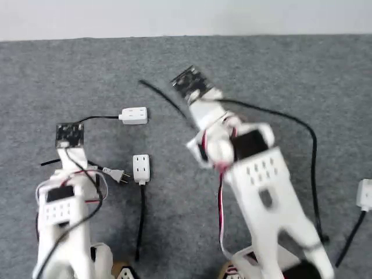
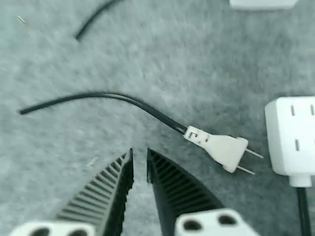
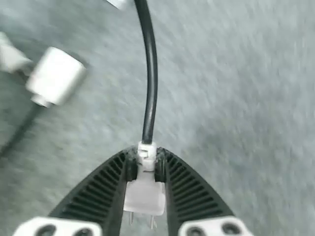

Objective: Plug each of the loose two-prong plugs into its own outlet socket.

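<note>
— Starting with the biggest, what lies under it all?

— A grey carpeted table (image 1: 290, 70). Over its middle leans the right arm (image 1: 261, 174); the left arm (image 1: 64, 203) stands at the near left corner.

— And the sockets?

— Three white ones. The upper socket (image 1: 133, 115) lies ahead of the left arm, a black lead running off its side. The lower socket (image 1: 141, 167) sits just beside that arm, its lead trailing towards the arms' bases. The edge socket (image 1: 365, 193) is well apart, at the far right.

— The plugs?

— The loose plug (image 1: 119, 174) lies flat on the carpet, prongs pointing at the lower socket, near it but not touching. The held plug (image 3: 144, 191) is clamped by its body in the right gripper (image 3: 144, 153), prongs towards the wrist, with its black cable (image 3: 150, 73) leading away over the carpet.

— The other fingers?

— The left gripper (image 2: 139, 153) hangs beside the loose plug's lead, jaws parted by a narrow slit, grasping nothing.
</note>
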You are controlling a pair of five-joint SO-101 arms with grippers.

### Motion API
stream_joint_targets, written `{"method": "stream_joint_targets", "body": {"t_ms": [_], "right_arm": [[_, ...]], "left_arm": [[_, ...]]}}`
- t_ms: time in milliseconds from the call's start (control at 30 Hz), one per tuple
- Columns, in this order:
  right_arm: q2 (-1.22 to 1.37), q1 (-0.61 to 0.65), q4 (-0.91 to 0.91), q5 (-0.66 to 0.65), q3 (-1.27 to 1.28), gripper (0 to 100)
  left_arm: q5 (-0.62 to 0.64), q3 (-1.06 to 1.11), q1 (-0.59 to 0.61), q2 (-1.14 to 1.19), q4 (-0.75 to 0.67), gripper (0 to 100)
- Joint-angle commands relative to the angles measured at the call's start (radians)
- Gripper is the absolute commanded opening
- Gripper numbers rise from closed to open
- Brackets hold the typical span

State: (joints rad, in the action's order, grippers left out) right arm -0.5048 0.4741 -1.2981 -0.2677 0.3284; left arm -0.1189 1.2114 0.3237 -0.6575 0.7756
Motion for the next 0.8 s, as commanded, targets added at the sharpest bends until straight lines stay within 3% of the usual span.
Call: {"method": "stream_joint_targets", "body": {"t_ms": [0,67,200,333,600,767], "right_arm": [[-0.197,0.111,0.096,0.04,0.08,0.9],[-0.229,0.168,0.136,0.061,0.132,0.9],[-0.203,0.228,0.194,0.14,0.187,0.9],[-0.153,0.3,0.28,0.206,0.236,0.9],[-0.111,0.39,0.412,0.262,0.33,0.9],[-0.116,0.389,0.446,0.262,0.358,0.9]], "left_arm": [[-0.143,-0.185,-0.026,0.232,0.063,4],[-0.256,-0.245,-0.029,0.279,0.153,3],[-0.282,-0.216,-0.044,0.239,0.161,3],[-0.39,-0.107,-0.121,0.103,0.161,3],[-0.453,0.094,-0.206,-0.227,0.167,3],[-0.47,0.133,-0.224,-0.315,0.193,3]]}}
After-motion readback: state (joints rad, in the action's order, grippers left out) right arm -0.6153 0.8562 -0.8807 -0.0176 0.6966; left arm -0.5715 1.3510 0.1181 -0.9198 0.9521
